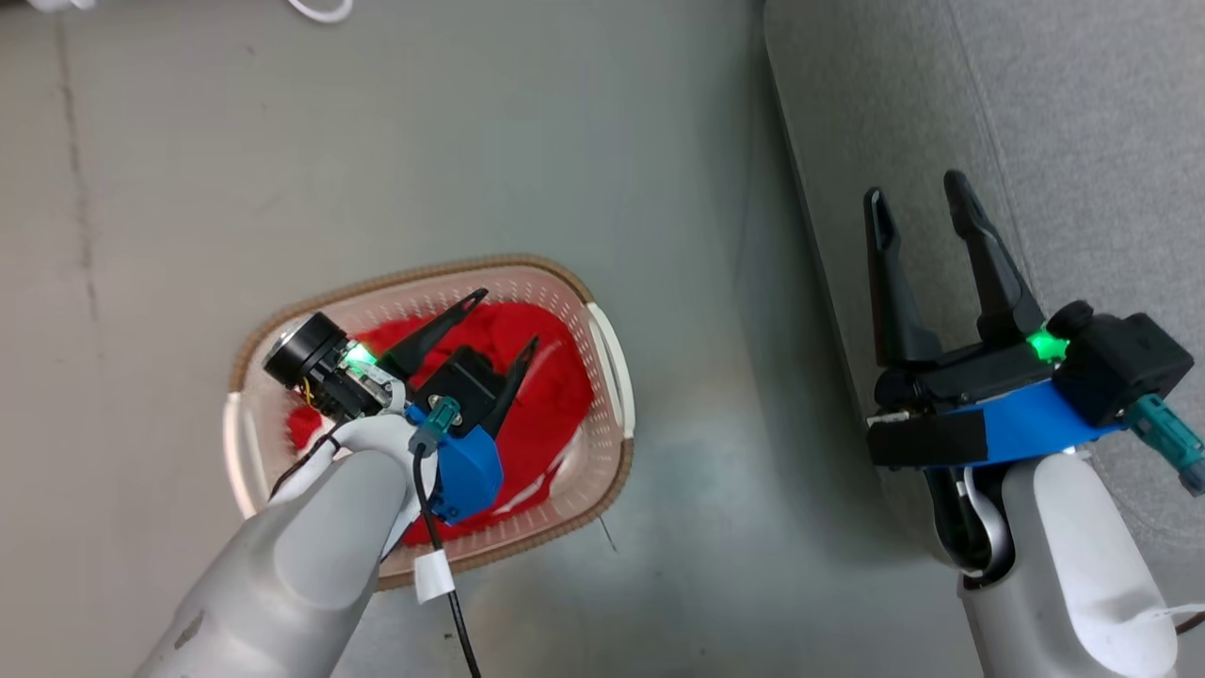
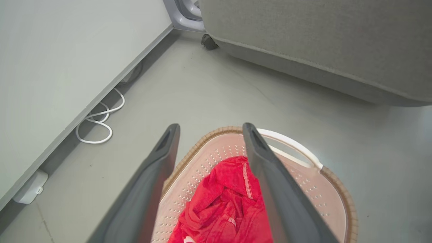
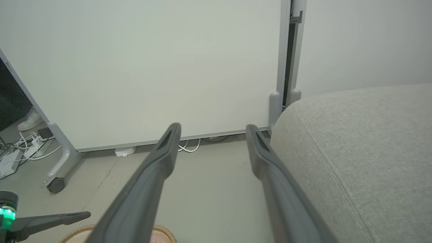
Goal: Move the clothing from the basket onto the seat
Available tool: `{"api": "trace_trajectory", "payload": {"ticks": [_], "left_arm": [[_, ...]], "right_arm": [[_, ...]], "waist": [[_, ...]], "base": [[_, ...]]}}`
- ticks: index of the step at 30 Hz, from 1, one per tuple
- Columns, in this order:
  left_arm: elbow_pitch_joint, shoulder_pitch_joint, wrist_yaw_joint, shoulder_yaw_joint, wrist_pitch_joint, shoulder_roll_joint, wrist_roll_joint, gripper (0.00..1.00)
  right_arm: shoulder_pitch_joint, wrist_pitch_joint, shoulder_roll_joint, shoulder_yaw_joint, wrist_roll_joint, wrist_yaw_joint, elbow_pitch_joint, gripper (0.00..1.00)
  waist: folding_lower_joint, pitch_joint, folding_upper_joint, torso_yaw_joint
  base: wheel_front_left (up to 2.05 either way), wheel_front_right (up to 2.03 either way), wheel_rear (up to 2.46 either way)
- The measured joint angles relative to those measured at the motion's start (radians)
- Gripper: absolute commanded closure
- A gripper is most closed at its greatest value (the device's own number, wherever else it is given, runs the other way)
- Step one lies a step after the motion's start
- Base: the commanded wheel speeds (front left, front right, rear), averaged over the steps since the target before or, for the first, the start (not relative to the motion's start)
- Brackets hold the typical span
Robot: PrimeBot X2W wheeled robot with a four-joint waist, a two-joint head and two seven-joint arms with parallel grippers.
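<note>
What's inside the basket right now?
Crumpled red clothing lies in the basket, with the open left pincer poised over it. The cloth hides most of the basket floor, so anything lying beneath the top folds cannot be seen.

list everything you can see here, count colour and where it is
grey woven-fabric seat: 1, grey, head view's right
smooth grey floor: 1, grey, beside the seat
cream perforated plastic basket: 1, cream with brown rim, on the floor left of the seat
red fabric clothing: one heap, red, inside the basket
white cable: 1 loop, white, on the floor by the panel
white wheeled panel: 1, white, behind the floor
white shoe: 1, white, past the panel's left edge
left hand: 1, dark, open over the basket
right hand: 1, dark, open over the seat's edge
</note>
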Motion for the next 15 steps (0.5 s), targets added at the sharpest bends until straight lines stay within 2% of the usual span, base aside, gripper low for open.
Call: {"api": "trace_trajectory", "payload": {"ticks": [15], "left_arm": [[0.332,-0.203,0.0,-0.345,0.007,0.011,-0.096,0.0]], "right_arm": [[-0.084,0.0,0.0,0.005,0.011,0.0,-0.061,0.0]], "waist": [[0.0,0.235,0.0,-0.07]], "base": [[0.0,0.0,0.0]]}}
